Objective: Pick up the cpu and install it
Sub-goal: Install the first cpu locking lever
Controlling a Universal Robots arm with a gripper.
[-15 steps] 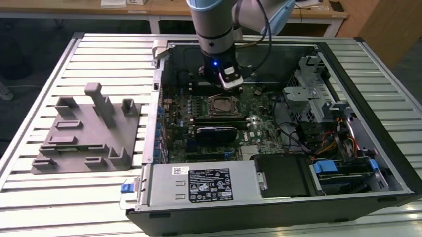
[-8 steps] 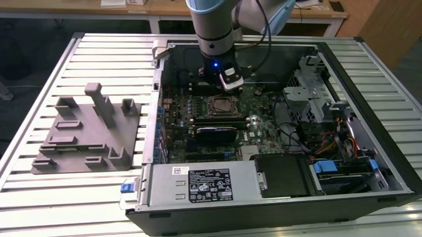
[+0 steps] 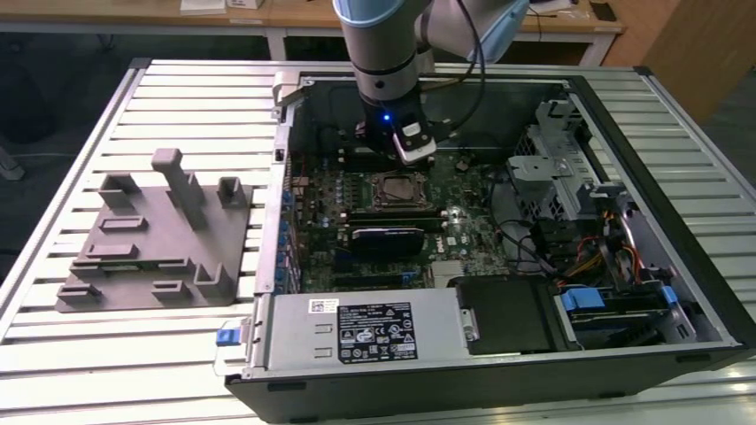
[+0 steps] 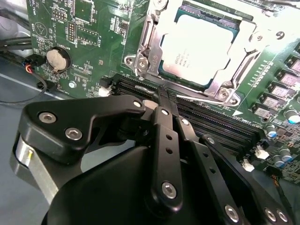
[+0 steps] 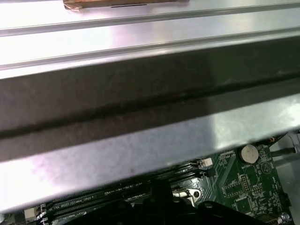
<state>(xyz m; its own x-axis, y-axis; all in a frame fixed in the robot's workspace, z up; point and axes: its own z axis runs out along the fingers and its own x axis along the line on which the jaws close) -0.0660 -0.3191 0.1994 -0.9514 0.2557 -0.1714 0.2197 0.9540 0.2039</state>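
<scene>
The cpu already sits flat in its socket on the motherboard, framed by the metal retention bracket, so it reads as placed rather than carried. The gripper hangs just beside the socket, over the black memory slots. Its fingers are pressed together with nothing between them, empty, presumably because the chip is seated. In the exterior view the gripper stands inside the open computer case, above the socket.
</scene>
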